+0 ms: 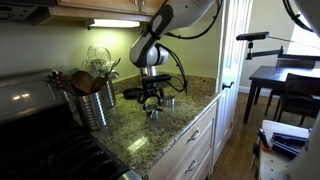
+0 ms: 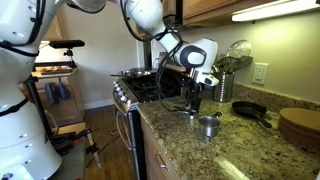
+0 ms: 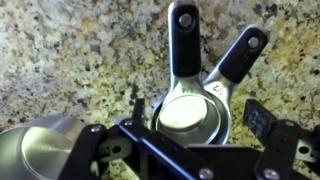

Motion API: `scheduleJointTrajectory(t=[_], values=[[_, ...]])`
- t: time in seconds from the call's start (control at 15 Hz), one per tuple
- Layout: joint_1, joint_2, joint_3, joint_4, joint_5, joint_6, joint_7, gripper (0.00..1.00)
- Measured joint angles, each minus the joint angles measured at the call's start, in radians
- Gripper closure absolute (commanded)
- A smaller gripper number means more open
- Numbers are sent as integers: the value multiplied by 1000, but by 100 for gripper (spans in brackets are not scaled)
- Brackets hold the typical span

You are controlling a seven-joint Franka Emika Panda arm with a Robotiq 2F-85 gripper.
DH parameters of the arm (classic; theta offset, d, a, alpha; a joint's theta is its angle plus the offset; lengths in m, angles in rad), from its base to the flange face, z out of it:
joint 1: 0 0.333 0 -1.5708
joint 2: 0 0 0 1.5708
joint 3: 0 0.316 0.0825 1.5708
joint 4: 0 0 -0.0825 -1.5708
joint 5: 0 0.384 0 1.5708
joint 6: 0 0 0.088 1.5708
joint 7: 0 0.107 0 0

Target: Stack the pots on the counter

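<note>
In the wrist view two small shiny pots (image 3: 195,112) with black handles sit nested one inside the other on the speckled granite counter (image 3: 60,60), handles fanned apart. My gripper (image 3: 197,116) is open, its fingers straddling the nested pair with gaps on both sides. Another, larger silver pot (image 3: 40,150) stands at the lower left. In both exterior views the gripper (image 1: 152,98) (image 2: 193,100) points down just above the counter, and the larger pot (image 1: 170,101) (image 2: 208,125) stands beside it.
A ribbed steel utensil canister (image 1: 97,103) (image 2: 222,85) stands near the wall. A flat black pan (image 2: 250,110) and a round wooden board (image 2: 300,125) lie further along. The stove (image 2: 140,85) adjoins the counter; the counter edge (image 1: 190,125) is close.
</note>
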Motion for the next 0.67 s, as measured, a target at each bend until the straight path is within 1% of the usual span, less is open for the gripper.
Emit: scheduleJointTrajectory(t=[0.67], values=[[0, 39, -7, 48, 0, 4, 0, 0]])
